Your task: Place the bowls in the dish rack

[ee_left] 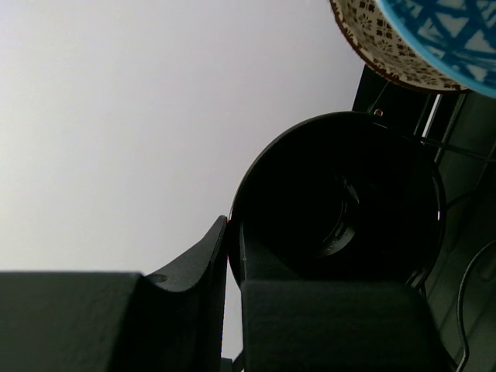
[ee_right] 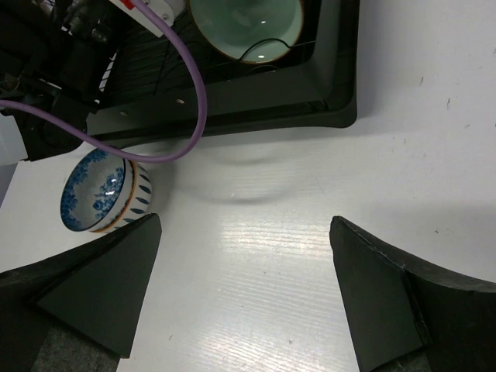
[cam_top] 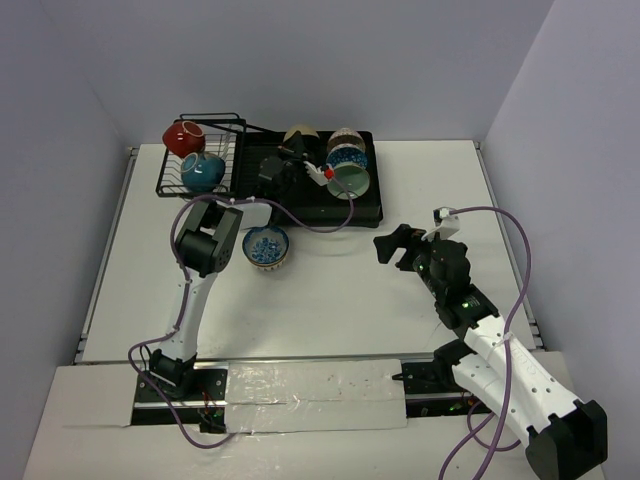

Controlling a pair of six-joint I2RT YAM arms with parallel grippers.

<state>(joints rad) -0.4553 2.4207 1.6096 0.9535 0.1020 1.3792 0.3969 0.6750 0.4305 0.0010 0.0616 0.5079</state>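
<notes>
1. Your left gripper is pinched narrow on the rim of a black bowl, with one finger outside the wall and the other inside. The bowl's opening faces the wrist camera.
2. You hold that bowl over the ridged tray of the dish rack, just beside the bowls already there. These views do not show whether it rests on the ridges.
3. Three bowls stand on edge in the tray: a brown-patterned bowl, a blue lattice bowl and a pale green bowl. The first two are touching.
4. The wire basket at the rack's left end holds a red bowl and a teal bowl, one against the other.
5. A blue floral bowl sits upright on the table, near the tray's front edge and outside the rack.
6. Your right gripper is spread wide and holds nothing — it hangs above bare table, right of the floral bowl and in front of the tray's right corner.
</notes>
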